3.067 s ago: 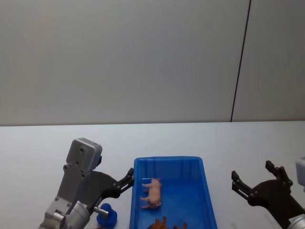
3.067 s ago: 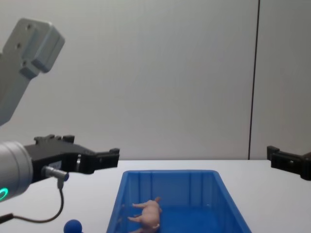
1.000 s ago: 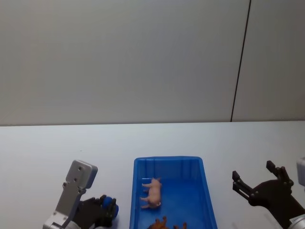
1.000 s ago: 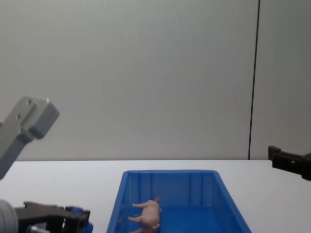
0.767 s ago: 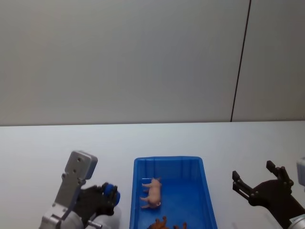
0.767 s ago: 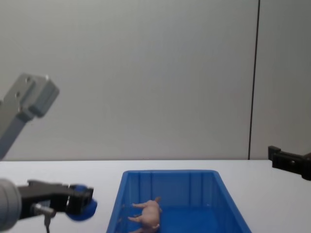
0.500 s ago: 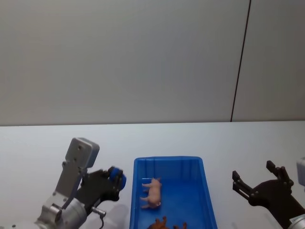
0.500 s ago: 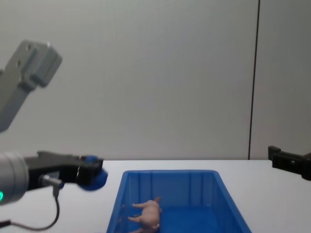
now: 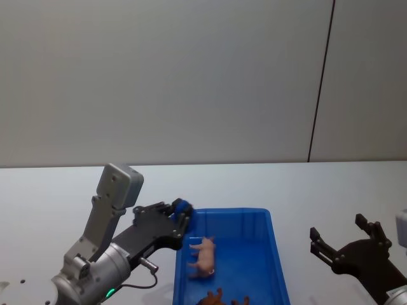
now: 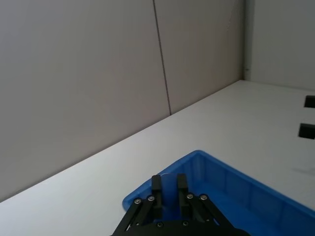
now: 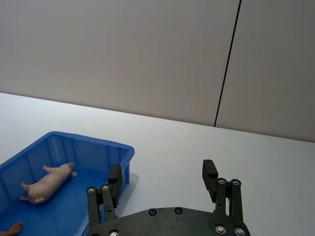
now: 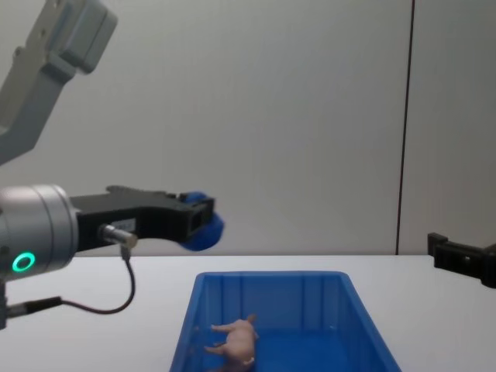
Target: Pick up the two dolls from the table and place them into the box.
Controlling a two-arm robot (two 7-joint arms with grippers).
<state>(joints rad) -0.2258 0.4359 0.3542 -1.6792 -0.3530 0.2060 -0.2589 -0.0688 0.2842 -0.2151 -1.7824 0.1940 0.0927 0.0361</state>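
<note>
1. Two toys matter in the head view. The left gripper (image 9: 180, 215) pinches the deep-blue toy (image 9: 183, 206) at the far-left corner of the box (image 9: 277, 267), lifted clear of the table (image 9: 51, 197), presumably so it can pass the rim before release. The pale-pink pig (image 9: 203, 257) already lies on its side on the box floor. An orange figure (image 9: 219, 297) lies nearer the robot in the same box. The right gripper (image 9: 346, 241) waits off to the box's right with its dark fingers spread, apparently parked out of the way.

2. Left wrist view: the left gripper (image 10: 168, 189) has two slim black fingers drawn close together, with the rounded blue box (image 10: 256, 196) corner just beyond. The toy itself is hard to make out between them.

3. Right wrist view: the right gripper (image 11: 162, 179) is spread wide and empty above the smooth white table (image 11: 221, 147). The box (image 11: 88, 145) has sloped, glossy plastic walls; the pig (image 11: 45, 183), matte and stubby-legged, rests inside.

4. Chest view: the left gripper (image 12: 203, 219) is raised above and to the left of the box (image 12: 271, 279), holding the deep-blue toy (image 12: 205, 230), a rounded ball shape. The pig (image 12: 235, 341) lies below in the box. The right gripper's tip (image 12: 463, 260) pokes in at the right edge.
</note>
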